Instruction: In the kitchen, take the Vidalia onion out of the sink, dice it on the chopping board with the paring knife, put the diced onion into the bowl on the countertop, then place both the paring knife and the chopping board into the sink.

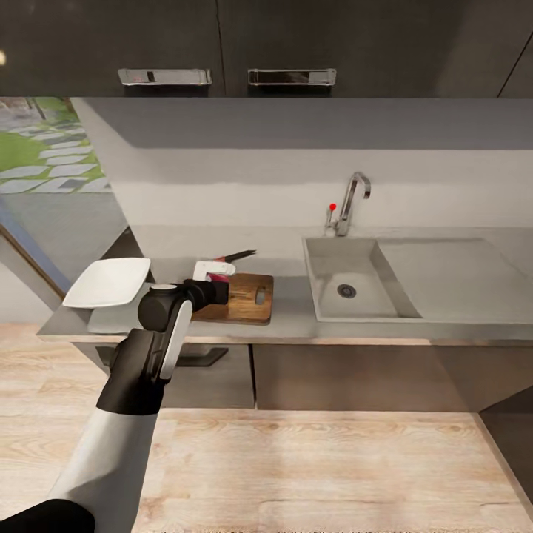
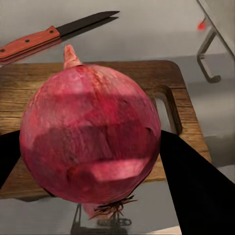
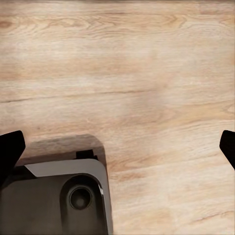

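While the left tool (image 2: 93,156) hangs over the near edge of the dark brown wooden chopping board (image 1: 244,297), its two black fingers (image 2: 193,186) are closed on the round pinkish-red Vidalia onion (image 2: 90,137), one on each side. In the left wrist view the onion is just above the board and I cannot tell if it touches the wood. The small paring knife w/ red handle and dark blade (image 2: 54,33) lies on the grey table (image 1: 289,248) just behind the board, apart from it. The white square bowl (image 1: 108,282) sits at the table's left end, near the board. The grey steel sink (image 1: 355,277) w/ chrome tap is to the right of the board. The right tool (image 3: 120,147) points down at the pale wooden floor (image 3: 147,73); its fingertips stand wide apart w/ nothing between them, above a dark grey part of the robot's base (image 3: 54,200).
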### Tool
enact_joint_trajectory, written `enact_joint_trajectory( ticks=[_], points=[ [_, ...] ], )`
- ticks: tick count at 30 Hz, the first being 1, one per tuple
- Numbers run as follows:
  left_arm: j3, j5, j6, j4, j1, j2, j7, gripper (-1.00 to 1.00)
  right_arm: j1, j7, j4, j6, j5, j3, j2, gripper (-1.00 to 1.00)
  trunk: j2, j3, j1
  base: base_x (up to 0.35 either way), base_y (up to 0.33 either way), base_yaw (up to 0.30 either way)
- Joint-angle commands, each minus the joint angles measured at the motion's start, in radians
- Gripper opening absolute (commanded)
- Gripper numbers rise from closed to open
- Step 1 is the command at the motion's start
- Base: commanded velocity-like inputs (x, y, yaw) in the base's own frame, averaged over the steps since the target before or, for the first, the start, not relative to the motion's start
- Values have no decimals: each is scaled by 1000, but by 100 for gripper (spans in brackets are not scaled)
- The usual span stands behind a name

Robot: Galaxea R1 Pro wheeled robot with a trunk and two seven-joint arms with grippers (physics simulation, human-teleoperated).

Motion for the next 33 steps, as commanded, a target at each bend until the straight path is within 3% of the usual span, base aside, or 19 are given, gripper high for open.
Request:
enact_joint_trajectory(
  ticks=[1, 20, 28, 33],
  points=[
    [0, 2, 4, -1, 1, 0, 0, -100, 0, -2, -1, -1, -2, 1, 0, 100, -2, -3, 1, 7, 4, 0],
    [0, 0, 3, 8, 6, 0, 0, -100, 0, -3, -1, -1, -2, 1, 0, 100, -2, -21, 1, 192, 0, 0],
    [0, 0, 3, 9, 7, 0, 0, -100, 0, -2, -1, -1, -2, 1, 0, 100, -2, -29, 1, 24, 0, 0],
    [0, 0, 3, 9, 12, 1, 0, -100, 0, -3, -1, -1, -2, 1, 0, 100, -2, -35, 1, -202, 0, 0]
  ],
)
